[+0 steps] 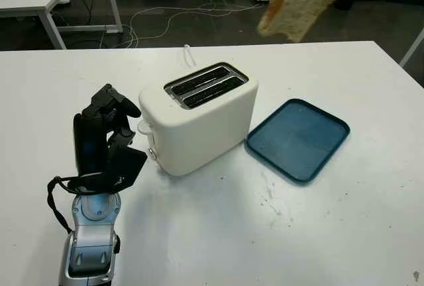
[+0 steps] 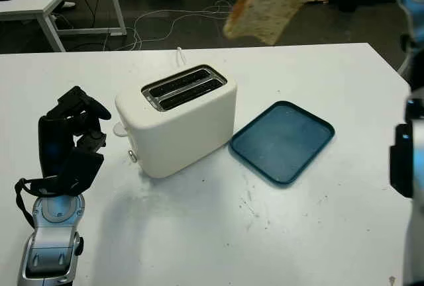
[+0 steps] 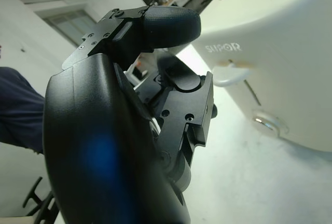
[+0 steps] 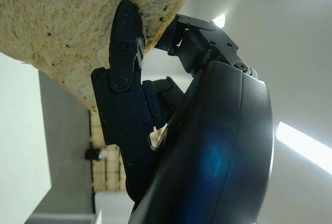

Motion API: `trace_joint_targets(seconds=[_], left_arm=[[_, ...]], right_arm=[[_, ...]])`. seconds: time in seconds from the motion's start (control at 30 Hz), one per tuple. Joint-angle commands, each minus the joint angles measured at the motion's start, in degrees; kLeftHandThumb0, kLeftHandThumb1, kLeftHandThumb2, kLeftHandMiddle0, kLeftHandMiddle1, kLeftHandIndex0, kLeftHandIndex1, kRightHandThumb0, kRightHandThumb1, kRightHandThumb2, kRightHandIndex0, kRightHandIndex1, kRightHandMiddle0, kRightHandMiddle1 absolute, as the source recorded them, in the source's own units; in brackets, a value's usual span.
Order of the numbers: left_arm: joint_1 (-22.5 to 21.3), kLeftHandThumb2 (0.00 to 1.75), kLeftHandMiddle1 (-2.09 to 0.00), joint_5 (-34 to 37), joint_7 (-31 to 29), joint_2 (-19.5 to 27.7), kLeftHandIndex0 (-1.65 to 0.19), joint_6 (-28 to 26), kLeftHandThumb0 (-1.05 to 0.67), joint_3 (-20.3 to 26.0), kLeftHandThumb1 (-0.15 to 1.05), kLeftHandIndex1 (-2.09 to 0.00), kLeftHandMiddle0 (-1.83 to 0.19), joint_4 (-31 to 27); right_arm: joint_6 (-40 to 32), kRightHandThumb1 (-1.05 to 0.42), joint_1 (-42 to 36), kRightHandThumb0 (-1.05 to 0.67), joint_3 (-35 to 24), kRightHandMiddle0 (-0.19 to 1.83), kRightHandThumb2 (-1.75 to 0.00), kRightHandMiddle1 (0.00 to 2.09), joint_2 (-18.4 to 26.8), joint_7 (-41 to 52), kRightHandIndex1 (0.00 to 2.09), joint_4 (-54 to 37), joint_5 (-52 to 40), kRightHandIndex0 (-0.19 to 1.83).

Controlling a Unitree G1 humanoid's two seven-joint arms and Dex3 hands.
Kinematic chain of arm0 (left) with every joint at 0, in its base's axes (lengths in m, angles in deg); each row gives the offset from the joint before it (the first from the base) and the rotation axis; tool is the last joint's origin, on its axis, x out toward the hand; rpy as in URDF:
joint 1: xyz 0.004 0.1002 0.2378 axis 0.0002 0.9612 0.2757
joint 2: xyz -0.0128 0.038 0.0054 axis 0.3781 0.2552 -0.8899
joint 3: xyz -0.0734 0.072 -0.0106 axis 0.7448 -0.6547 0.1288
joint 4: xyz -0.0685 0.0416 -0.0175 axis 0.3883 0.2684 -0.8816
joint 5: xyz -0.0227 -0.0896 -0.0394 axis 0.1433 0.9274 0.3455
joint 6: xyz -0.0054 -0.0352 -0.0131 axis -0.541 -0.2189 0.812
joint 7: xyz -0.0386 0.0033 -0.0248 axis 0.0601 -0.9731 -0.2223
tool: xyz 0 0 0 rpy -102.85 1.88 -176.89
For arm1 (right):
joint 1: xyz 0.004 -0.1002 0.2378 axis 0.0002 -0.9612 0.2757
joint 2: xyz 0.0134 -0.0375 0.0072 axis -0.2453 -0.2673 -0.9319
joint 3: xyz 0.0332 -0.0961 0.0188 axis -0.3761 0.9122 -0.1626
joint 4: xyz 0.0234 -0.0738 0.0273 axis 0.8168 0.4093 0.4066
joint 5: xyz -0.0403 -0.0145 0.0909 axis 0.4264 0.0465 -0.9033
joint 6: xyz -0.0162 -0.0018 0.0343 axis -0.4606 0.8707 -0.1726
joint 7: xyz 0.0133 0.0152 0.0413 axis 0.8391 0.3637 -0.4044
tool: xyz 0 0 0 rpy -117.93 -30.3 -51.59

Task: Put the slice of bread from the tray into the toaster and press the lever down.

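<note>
White table [image 1: 344, 233] under you. Your right hand [image 4: 171, 130] fingers [image 4: 124, 53] pinch the bread slice [image 1: 298, 1], held high above the toaster [image 1: 199, 117], its top edge cut off. Your left hand [image 1: 103, 137] is curled and holding nothing beside the toaster's lever [image 3: 231, 73]; "SIPOR" reads above it. Blue tray [image 1: 298, 139] sits bare.

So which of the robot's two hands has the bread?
The right hand, raised high above the table, grips the bread slice. The left hand holds nothing; it hangs beside the toaster, near its lever.
</note>
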Motion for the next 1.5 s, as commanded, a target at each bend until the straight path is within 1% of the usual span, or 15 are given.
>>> trace_joint_targets(seconds=[0.0, 0.1, 0.2, 0.43, 0.53, 0.8, 1.0, 1.2, 1.47], left_arm=[[0.16, 0.82, -1.75, -0.76, 0.42, -0.08, -0.63, -0.09, 0.05, -0.23, 0.92, -1.75, -1.03, 0.12], [0.07, 0.82, -1.75, -0.25, 0.09, -0.3, -0.64, 0.07, 0.05, -0.19, 0.92, -1.75, -1.03, 0.09], [-0.04, 0.83, -1.75, -0.49, 0.17, -0.35, -0.64, 0.0, 0.05, -0.28, 0.92, -1.75, -1.03, 0.07], [-0.15, 0.83, -1.75, -0.93, 0.19, -0.17, -0.64, 0.19, 0.05, -0.4, 0.92, -1.75, -1.03, 0.08], [-0.18, 0.84, -1.75, -0.46, 0.01, -0.47, -0.64, -0.01, 0.05, -0.24, 0.92, -1.75, -1.04, -0.05], [-0.27, 0.83, -1.75, -0.78, 0.1, -0.56, -0.64, 0.02, 0.04, -0.35, 0.92, -1.75, -1.04, -0.03], [-0.09, 0.83, -1.75, -1.11, 0.01, -0.41, -0.64, 0.26, 0.06, -0.32, 0.92, -1.75, -1.04, -0.03], [0.01, 0.82, -1.75, -0.94, 0.11, -0.6, -0.65, 0.34, 0.05, -0.23, 0.92, -1.75, -1.03, 0.01], [0.03, 0.81, -1.75, -1.51, 0.2, -0.59, -0.65, 0.01, 0.06, -0.33, 0.92, -1.75, -1.03, -0.15]], right_arm=[[-1.53, -0.92, 1.02, -0.35, 0.51, 0.72, -0.38, 1.74, -1.98, 2.23, 1.75, -1.9, -1.16, 0.95], [-4.48, -0.92, -0.07, -0.4, 1.35, 0.69, -0.39, 1.75, -4.35, 2.11, 1.75, -4.11, 0.27, 0.94], [-5.27, -0.92, -0.97, -0.44, 1.84, 0.66, -0.42, 1.75, -6.08, 2.57, 1.75, -4.32, -0.09, 0.93], [-8.8, -0.92, -2.71, -0.51, 2.44, 0.77, -0.48, 1.75, -9.61, 3.41, 1.75, -5.65, -0.04, 1.03], [-10.29, -0.92, -3.38, -0.5, 3.12, 0.8, -0.49, 1.75, -10.37, 3.54, 1.75, -6.94, 0.62, 1.06], [-10.68, -0.92, -4.37, -0.48, 4.41, 0.84, -0.48, 1.75, -11.2, 4.12, 1.75, -6.01, 0.88, 1.1], [-9.35, -0.92, -4.65, -0.46, 5.35, 0.82, -0.49, 1.75, -11.6, 3.63, 1.75, -3.21, 1.62, 1.1], [-6.8, -0.92, -4.69, -0.42, 6.68, 0.74, -0.47, 1.75, -10.78, 2.55, 1.75, -1.84, 3.87, 1.04], [-4.93, -0.92, -4.6, -0.43, 8.8, 0.74, -0.49, 1.75, -9.24, -0.42, 1.75, -1.06, 8.37, 1.03]])
